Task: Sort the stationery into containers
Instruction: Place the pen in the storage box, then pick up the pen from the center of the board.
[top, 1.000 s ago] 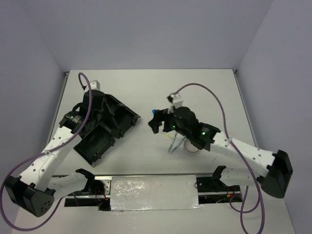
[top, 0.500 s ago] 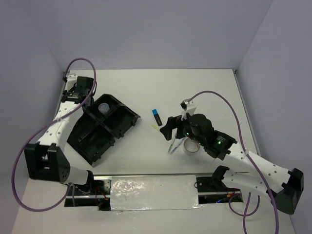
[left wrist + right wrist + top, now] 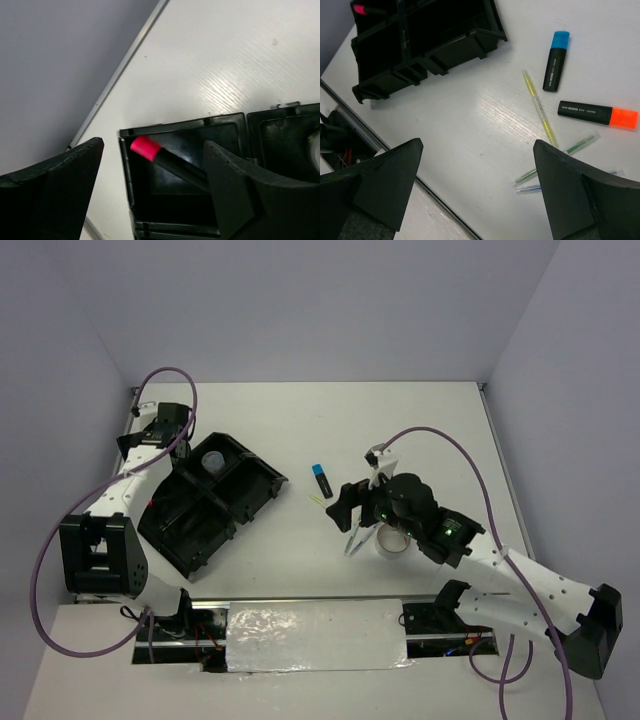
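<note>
left claw point(image 3: 152, 145) spread, empty | pink highlighter point(image 3: 170, 162) in tray point(image 3: 220, 120) beneath | right claw point(image 3: 479, 145) spread, empty | risk: pens point(image 3: 540, 110) below lie crossed, pinch may catch two

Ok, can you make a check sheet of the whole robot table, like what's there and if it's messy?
Surface: white table, no spills seen.
Job's things: black organiser tray holds a pink highlighter and a translucent cup; blue highlighter, orange highlighter, yellow pen, green pen and tape roll lie loose on the table.
Clutter: nothing seen.
Grippers: left gripper above the tray, fingers open and empty; right gripper above the loose pens, fingers open and empty.
Cables: a purple cable loops off each arm; neither crosses the stationery.
Surroundings: plain pale walls; shiny panel between the arm bases.
</note>
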Robot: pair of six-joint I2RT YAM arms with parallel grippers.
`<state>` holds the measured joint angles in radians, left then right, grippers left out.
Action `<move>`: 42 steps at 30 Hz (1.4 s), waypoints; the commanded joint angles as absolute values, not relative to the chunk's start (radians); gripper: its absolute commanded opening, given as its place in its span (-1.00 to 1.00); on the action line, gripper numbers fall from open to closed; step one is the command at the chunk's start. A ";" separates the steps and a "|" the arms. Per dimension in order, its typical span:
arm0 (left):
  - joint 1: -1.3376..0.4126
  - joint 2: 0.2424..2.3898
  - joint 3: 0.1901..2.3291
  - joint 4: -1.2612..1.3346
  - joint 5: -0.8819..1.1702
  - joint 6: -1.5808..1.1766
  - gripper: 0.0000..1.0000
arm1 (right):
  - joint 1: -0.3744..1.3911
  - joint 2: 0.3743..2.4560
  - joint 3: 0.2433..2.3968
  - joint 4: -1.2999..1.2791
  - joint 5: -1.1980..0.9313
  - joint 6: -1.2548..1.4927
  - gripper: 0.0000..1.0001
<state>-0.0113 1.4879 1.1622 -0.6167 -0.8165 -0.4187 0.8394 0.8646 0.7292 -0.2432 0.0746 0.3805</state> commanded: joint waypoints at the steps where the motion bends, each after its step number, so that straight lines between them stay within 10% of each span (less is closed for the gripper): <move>1: -0.008 1.460 1.177 -0.584 -0.764 -0.422 0.92 | 0.841 0.938 0.759 -0.204 0.066 0.377 1.00; 11: -0.021 1.180 1.089 -0.637 -0.330 -0.423 0.99 | 0.770 1.546 1.207 -0.432 0.167 0.351 0.85; 14: -0.029 1.033 1.003 -0.614 -0.307 -0.402 0.99 | 0.733 1.736 1.368 -0.483 0.170 0.330 0.53; 21: -0.032 0.799 0.854 -0.569 -0.328 -0.380 0.99 | 0.686 2.005 1.563 -0.549 0.203 0.292 0.45; 29: -0.031 0.865 0.868 -0.561 -0.273 -0.371 0.99 | 0.666 2.088 1.560 -0.532 0.176 0.299 0.24; 42: -0.032 0.908 0.937 -0.500 0.062 -0.460 0.99 | 0.669 1.894 1.473 -0.394 0.155 0.230 -0.88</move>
<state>-0.0296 0.9016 0.8772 -0.5831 -0.1215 -0.4046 0.6453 2.0701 1.5005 -0.4808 0.1444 0.2691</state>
